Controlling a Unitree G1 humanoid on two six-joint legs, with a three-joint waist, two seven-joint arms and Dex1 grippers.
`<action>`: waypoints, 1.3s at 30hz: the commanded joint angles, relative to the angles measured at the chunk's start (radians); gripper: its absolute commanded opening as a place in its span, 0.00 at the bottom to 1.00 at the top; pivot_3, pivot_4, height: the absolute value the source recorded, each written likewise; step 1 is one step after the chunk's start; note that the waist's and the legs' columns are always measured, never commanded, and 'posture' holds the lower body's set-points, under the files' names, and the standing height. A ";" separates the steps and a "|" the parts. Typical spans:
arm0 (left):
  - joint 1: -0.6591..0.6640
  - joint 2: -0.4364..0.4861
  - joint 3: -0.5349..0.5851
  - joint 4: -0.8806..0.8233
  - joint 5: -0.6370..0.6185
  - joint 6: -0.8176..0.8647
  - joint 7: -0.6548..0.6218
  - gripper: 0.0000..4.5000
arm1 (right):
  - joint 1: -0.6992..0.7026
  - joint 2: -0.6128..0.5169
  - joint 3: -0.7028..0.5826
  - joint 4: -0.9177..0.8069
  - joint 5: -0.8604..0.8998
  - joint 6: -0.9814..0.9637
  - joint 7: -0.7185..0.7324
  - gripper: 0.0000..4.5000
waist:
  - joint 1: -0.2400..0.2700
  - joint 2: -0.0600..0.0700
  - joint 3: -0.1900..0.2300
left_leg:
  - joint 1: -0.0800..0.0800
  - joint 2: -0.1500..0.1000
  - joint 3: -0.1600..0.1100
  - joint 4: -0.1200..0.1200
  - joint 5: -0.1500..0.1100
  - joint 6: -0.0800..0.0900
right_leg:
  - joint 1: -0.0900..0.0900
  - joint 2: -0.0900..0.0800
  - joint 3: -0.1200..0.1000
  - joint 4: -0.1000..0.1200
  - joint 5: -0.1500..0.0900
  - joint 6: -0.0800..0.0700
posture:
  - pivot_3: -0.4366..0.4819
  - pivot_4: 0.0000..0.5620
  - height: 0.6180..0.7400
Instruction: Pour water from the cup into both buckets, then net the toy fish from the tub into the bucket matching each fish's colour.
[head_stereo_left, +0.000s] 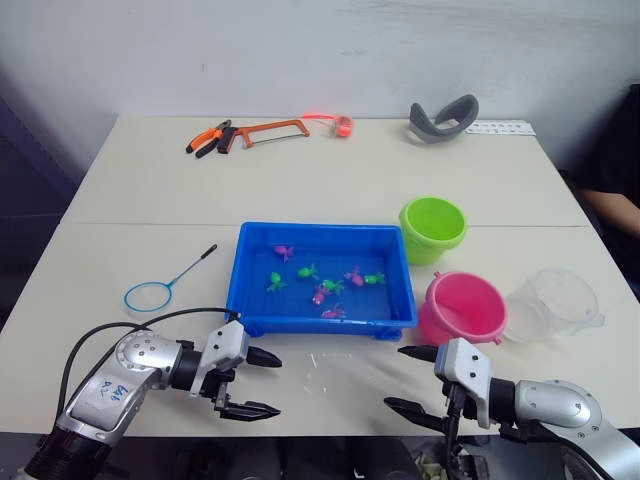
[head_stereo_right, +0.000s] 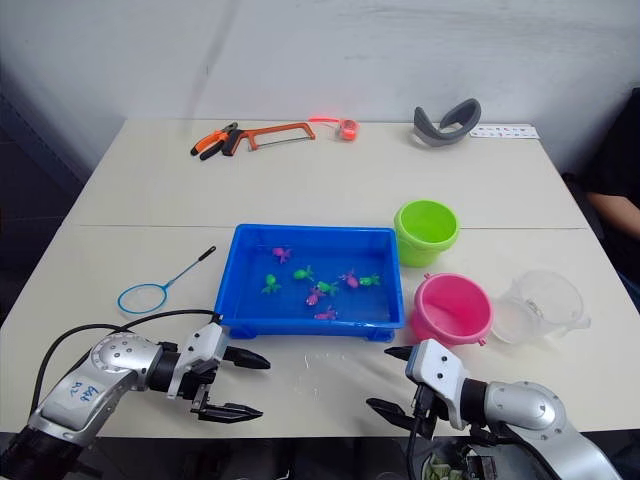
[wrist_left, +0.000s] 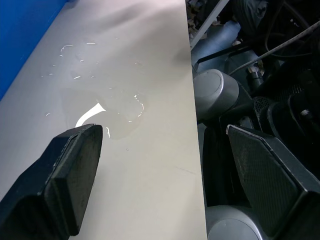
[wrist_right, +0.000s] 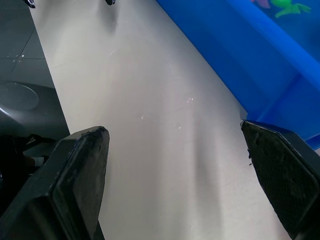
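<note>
Both the left gripper (head_stereo_left: 251, 383) and right gripper (head_stereo_left: 412, 377) are wide open and empty, near the blue tub (head_stereo_left: 398, 300) of toy fish (head_stereo_left: 307, 271).

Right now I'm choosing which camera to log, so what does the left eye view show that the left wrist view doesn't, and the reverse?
The left eye view takes in the net, the green bucket, the pink bucket, the cup, the fish and the right gripper, open. The left wrist view gives a close look at a water puddle near the table's front edge and at the inner pads of the left gripper's fingers. Both show the tub, the table and the open left gripper.
</note>
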 joint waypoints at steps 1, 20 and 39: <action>-0.011 0.011 0.016 -0.020 -0.020 0.010 -0.013 0.96 | 0.001 0.003 -0.003 -0.008 0.005 -0.008 0.006 1.00 | 0.000 0.000 0.000 | 0.000 0.000 0.000 0.000 0.000 0.000 | 0.000 0.000 0.000 0.000 0.000 0.000 | 0.48 0.27 1.00; -0.329 0.024 0.151 -0.094 -0.417 0.406 -0.035 0.96 | 0.292 0.156 -0.507 -0.300 0.343 0.194 -0.214 1.00 | 0.012 0.000 0.000 | 0.000 -0.001 -0.004 0.001 0.000 0.000 | 0.003 0.000 -0.004 0.001 0.000 0.001 | 0.48 0.27 1.00; -0.708 -0.231 0.005 0.136 -0.308 0.338 -0.081 0.96 | 0.452 0.349 -0.899 -0.102 0.458 0.227 -0.499 1.00 | 0.001 0.002 0.000 | 0.000 0.001 0.002 0.000 0.002 -0.003 | -0.001 0.008 0.005 0.000 0.000 0.001 | 0.48 0.27 1.00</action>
